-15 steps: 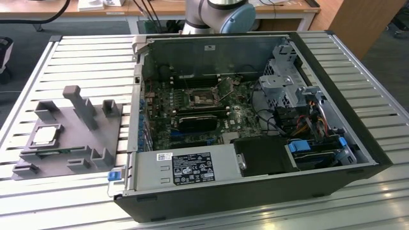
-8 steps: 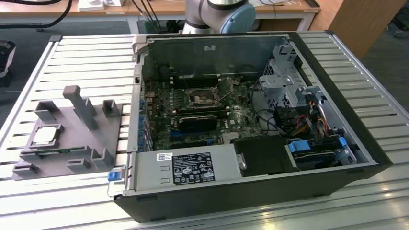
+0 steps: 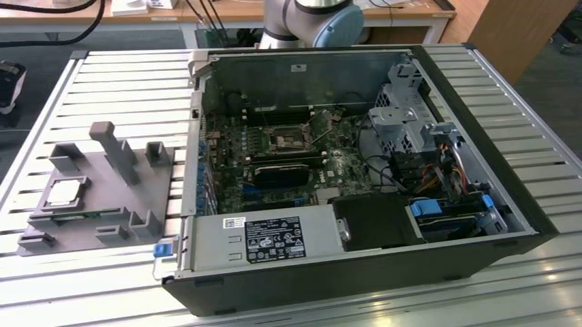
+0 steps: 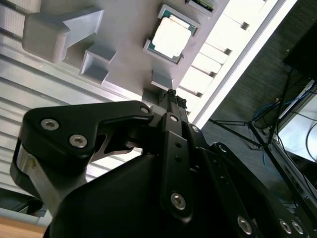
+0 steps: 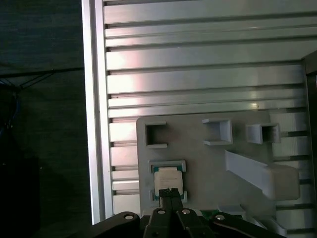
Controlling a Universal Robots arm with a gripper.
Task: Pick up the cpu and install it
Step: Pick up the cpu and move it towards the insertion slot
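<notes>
Gripper (image 5: pixel 169 192): black, built of bolted link bars; its 2 fingers (image 5: pixel 165 202) taper to slim tips drawn together, with nothing between them.
Gripper contact: none; in both wrist views the tips (image 4: pixel 174 99) hang in the air above the tray, clear of the cpu.
Gripper pose: pointing down at the tray's edge; in the first wrist view the tips line up over the cpu's near side.
Cpu (image 3: pixel 65 193): small flat square, silvery-grey metal plate facing up, green rim; lies level in a framed square pocket of the tray, on the exterior view's left.
Tray (image 3: pixel 100 204): matt grey plastic slab with raised blocks, open-sided brackets and 1 tall post.
Table (image 3: pixel 118 88): ribbed aluminium slats, bright and reflective.
Computer case (image 3: pixel 509 204): black, side panel off, lying beside the tray on the exterior view's right; green board inside.
Socket (image 3: pixel 291 139): square metal frame with dark centre, on the board.
Arm (image 3: pixel 300 20): grey tube with a pale blue joint cap, behind the case.
</notes>
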